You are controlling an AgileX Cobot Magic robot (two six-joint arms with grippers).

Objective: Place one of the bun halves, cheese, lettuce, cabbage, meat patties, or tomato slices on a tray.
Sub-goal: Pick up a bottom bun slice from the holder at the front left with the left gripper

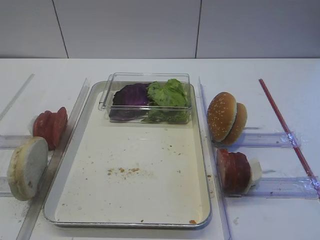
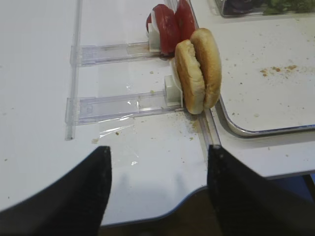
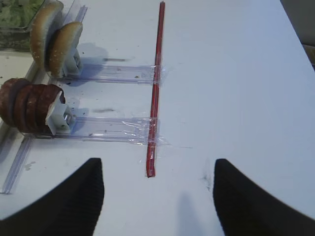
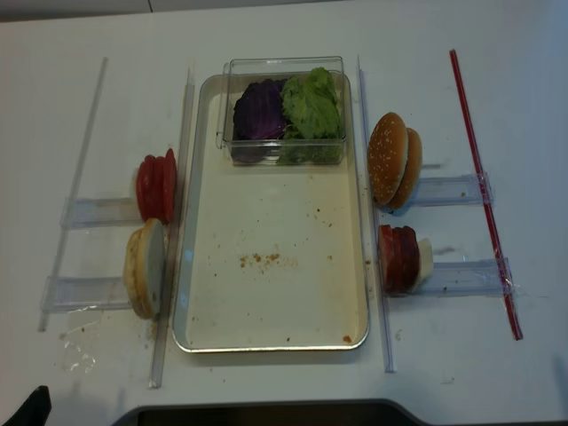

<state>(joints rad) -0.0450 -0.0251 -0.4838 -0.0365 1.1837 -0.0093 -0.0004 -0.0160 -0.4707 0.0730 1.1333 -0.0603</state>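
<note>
In the high front view, the large silver metal tray [image 1: 70, 165] with a cream, crumb-speckled floor lies mid-table; at its far end a small clear plastic box [image 1: 145, 80] holds the dark purple cabbage clump [image 1: 130, 95] beside the crinkly bright green lettuce leaves [image 1: 167, 94]. Left of the tray stand the pinkish-red tomato slices [image 1: 50, 127] and, nearer, the flat pale bun halves [image 1: 27, 167]; right of it the domed sesame-seeded buns [image 1: 226, 118] and the dark red-brown meat patties [image 1: 233, 171]. In the right wrist view the right gripper [image 3: 158, 196] hovers with black fingers [image 3: 69, 204] spread wide over bare table, near a thin red strip [image 3: 156, 88], well right of the tray. In the left wrist view the left gripper [image 2: 158, 189] hangs with fingers [image 2: 74, 196] spread and holding nothing, at the table edge left of the tray. The overhead view shows the tray's floor bare but for crumbs.
</note>
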